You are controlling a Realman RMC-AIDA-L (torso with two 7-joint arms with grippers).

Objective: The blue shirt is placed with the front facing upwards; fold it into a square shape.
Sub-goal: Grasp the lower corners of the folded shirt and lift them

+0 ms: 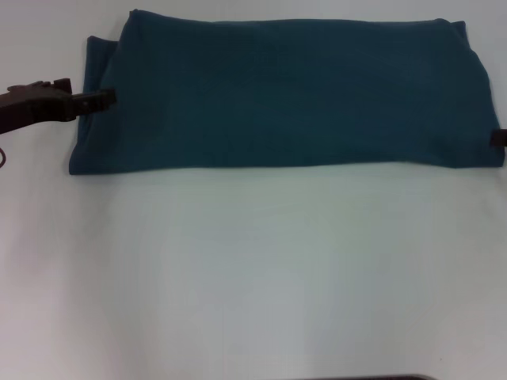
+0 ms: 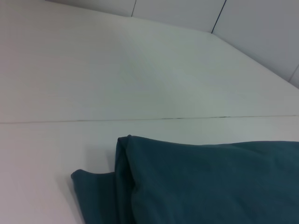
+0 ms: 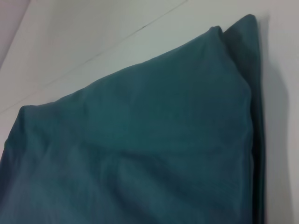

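The bare white table (image 1: pixel 253 277) fills the near ground. Beyond it lies the dark teal-blue cotton shirt (image 1: pixel 285 95), folded into a wide band. The left gripper (image 1: pixel 107 96) touches its left edge, and the right gripper (image 1: pixel 497 138) its right edge; whether either claw is apart or clamped, I cannot tell. To square the band, one end likely needs carrying evenly over the other, edges aligned.

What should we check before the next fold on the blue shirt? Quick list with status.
1. Blue shirt already folded into a long band across the far side of the table: ok.
2. Near edge straight and flat: ok.
3. Layers lined up at the robot's left end: not ok, a lower layer sticks out past the top one.
4. Left gripper at the shirt's left end: ok; its grip on the cloth: cannot tell.
5. Right gripper at the shirt's right end: ok, though only its tip shows at the edge of the head view; grip: cannot tell.
6. Square shape reached: not ok, the band is far wider than deep.
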